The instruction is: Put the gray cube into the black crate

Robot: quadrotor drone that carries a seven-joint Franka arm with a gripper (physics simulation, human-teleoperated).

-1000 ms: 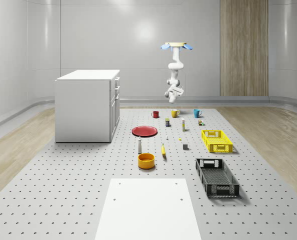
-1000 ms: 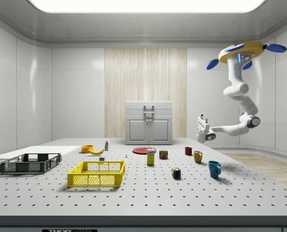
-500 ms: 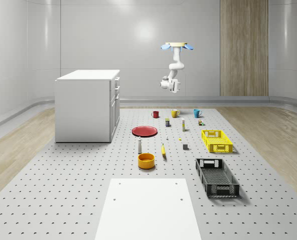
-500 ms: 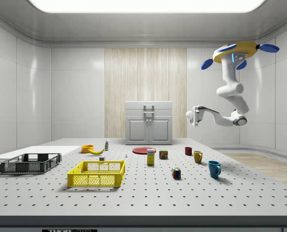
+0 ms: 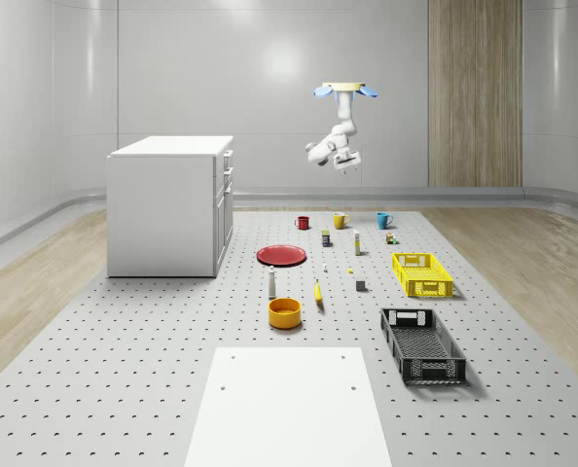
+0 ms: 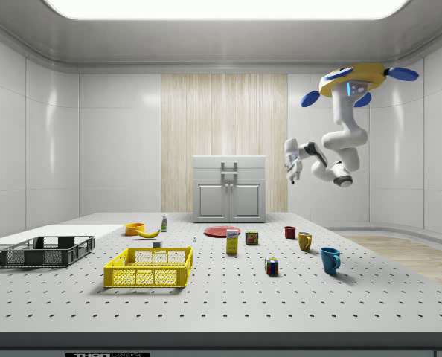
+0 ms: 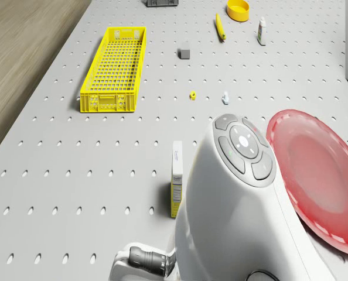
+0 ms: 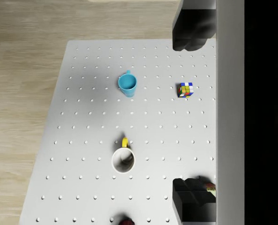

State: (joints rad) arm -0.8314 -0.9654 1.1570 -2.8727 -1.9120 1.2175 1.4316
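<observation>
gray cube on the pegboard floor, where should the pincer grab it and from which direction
Probably straight down from above, closing on two opposite side faces: the small gray cube sits flat on the perforated white floor with open space around it. The pincer hangs high in the air beneath the hovering drone.

Yellow crate, red plate, white cabinet.

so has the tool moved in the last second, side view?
Yes. The tool has risen and swung toward the side view's left: it hung low above the red mug, now sits higher, nearer the cabinet.
</observation>
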